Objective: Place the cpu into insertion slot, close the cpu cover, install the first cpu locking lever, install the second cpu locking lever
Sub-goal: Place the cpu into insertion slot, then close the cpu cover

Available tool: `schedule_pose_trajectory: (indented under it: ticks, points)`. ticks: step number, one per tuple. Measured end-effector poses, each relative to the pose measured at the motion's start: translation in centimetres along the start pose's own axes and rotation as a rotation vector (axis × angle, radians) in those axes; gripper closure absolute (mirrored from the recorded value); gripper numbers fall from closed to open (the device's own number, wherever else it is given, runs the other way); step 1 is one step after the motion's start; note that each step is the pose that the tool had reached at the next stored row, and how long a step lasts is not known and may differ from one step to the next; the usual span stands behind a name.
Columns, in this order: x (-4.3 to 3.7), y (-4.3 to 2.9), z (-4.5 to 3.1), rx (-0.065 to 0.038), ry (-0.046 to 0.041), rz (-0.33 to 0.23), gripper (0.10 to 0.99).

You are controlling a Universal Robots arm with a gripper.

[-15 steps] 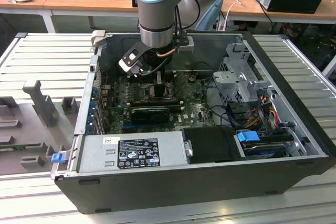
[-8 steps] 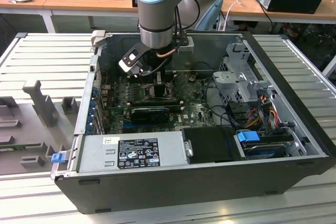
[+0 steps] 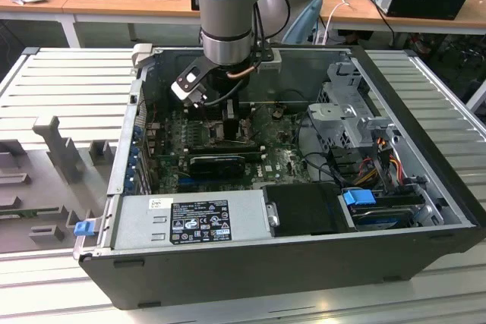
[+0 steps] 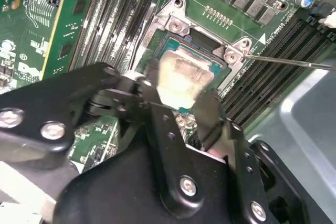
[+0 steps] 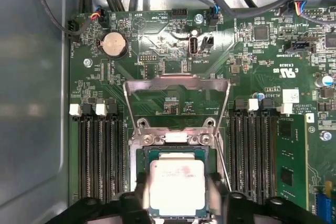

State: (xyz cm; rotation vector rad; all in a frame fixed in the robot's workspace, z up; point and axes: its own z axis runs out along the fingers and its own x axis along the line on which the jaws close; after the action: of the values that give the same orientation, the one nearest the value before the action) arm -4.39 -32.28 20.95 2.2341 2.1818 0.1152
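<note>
Exterior view: arm [image 3: 228, 5] reaches straight down into an open case [image 3: 304, 271] lying on its side, gripper [image 3: 228, 123] low over the green board [image 3: 281, 161]. Power supply [image 3: 190, 221] sits along the case's near wall; drive bays [image 3: 349, 115] are to the exterior view's right.

First wrist view: cpu [image 5: 177, 184], silver top up, lies square within the black frame of the slot [image 5: 176, 151]. Black fingers [image 5: 142, 190] stand beside two opposite edges of the chip, but the gripper [image 5: 177, 192] is open, not clenched on the cpu. I cannot tell whether the chip is fully seated or a hair above the pins. Cover [image 5: 176, 82] is swung open, off the slot, hinged at the slot edge on the side of the coin cell [image 5: 114, 44]. A thin wire lever [image 5: 223, 167] runs along one side of the slot, unlatched. Memory slots [image 5: 100, 156] flank the socket on both sides.

Second wrist view: same open gripper from a slant. Cpu [image 4: 181, 80] sits between the fingers [image 4: 210, 106], over the slot [image 4: 202, 40]. Lever [image 4: 289, 61] sticks out as a bare rod, away from the socket.
</note>
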Motion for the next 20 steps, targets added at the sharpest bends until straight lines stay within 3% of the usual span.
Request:
schedule_pose_trajectory:
  ticks: [2, 5, 16, 20]
  points:
    - [0.01, 0.02, -0.3, 0.0, -0.0012, 0.0, 0.749]
    - [0.03, 0.04, -0.65, 0.0, -0.0032, 0.0, 0.98]
    - [0.09, 0.13, -1.99, 0.001, -0.004, 0.0, 0.98]
    - [0.04, 0.98, -1.95, 0.003, -0.0041, 0.0, 0.98]
